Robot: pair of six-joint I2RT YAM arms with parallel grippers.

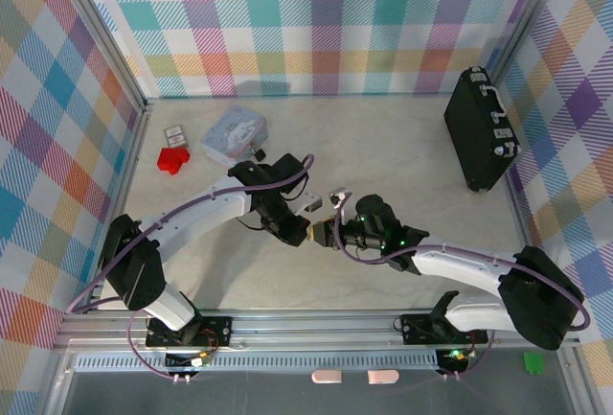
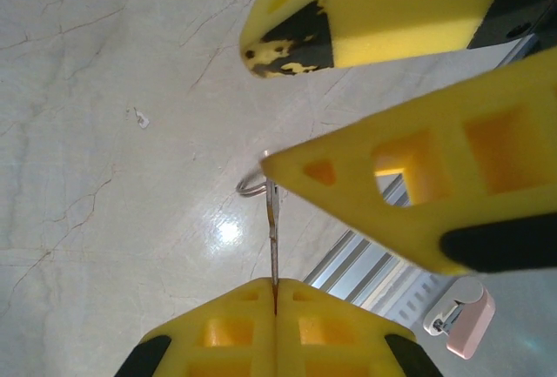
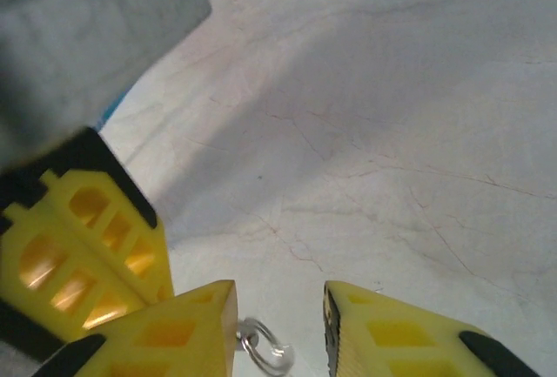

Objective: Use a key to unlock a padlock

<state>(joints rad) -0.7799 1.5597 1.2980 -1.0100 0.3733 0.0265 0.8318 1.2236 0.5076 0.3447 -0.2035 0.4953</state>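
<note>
The left gripper (image 2: 275,297) has its ribbed yellow fingers pinched tight on a thin, flat key (image 2: 273,238). The right gripper (image 3: 280,300) has its jaws parted and holds nothing, just beside the silvery ring (image 3: 266,351).

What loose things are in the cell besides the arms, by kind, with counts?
Padlock: 1
Key: 1
Pale blue tin: 1
Red block: 1
Black case: 1
Small grey-white box: 1
Total: 6
</note>
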